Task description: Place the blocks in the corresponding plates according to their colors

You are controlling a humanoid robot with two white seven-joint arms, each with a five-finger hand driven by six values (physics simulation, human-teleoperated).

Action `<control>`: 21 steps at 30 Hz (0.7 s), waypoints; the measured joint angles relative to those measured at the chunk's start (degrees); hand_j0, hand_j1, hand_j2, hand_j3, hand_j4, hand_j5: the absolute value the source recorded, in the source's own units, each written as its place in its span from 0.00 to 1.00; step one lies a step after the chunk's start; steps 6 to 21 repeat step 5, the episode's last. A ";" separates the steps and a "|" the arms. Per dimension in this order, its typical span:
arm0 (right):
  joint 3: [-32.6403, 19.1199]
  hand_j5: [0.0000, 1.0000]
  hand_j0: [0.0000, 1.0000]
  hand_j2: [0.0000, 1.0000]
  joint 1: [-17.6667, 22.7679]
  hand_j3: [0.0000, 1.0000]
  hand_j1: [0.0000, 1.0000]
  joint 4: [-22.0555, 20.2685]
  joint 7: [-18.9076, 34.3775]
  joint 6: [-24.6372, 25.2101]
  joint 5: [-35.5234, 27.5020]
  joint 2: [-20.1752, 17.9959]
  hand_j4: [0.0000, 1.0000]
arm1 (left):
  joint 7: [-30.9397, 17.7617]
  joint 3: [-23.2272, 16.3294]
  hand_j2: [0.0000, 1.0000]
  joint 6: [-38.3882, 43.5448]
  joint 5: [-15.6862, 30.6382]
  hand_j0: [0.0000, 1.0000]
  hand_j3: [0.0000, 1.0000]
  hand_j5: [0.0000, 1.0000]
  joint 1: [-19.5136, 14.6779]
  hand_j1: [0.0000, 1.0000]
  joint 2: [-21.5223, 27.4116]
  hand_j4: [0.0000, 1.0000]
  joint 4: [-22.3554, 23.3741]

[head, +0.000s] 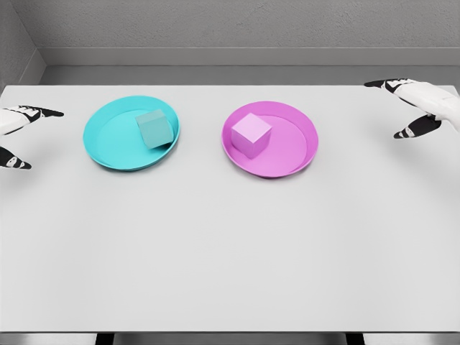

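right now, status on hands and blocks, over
Left hand and right hand open, holding nothing, at table edges. Cyan block in cyan plate, pink block in pink plate. Nothing in the way.

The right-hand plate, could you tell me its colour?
Pink-magenta plate, matching its block; head view.

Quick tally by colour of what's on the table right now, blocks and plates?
Cyan: 2, the cyan block in the cyan plate
Pink: 2, the pink block in the pink plate
Total: 4
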 measured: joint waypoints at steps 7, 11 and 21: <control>-0.05 1.00 1.00 1.00 -0.09 1.00 1.00 -0.15 0.00 0.00 -0.10 -0.56 1.00 | -0.01 0.00 1.00 0.00 0.00 1.00 1.00 1.00 0.00 1.00 0.00 1.00 0.00; -0.05 1.00 1.00 1.00 -0.09 1.00 1.00 -0.15 0.00 0.00 -0.10 -0.56 1.00 | -0.01 0.00 1.00 0.00 0.00 1.00 1.00 1.00 0.00 1.00 0.00 1.00 0.00; -0.05 1.00 1.00 1.00 -0.09 1.00 1.00 -0.15 0.00 0.00 -0.10 -0.56 1.00 | -0.01 0.00 1.00 0.00 0.00 1.00 1.00 1.00 0.00 1.00 0.00 1.00 0.00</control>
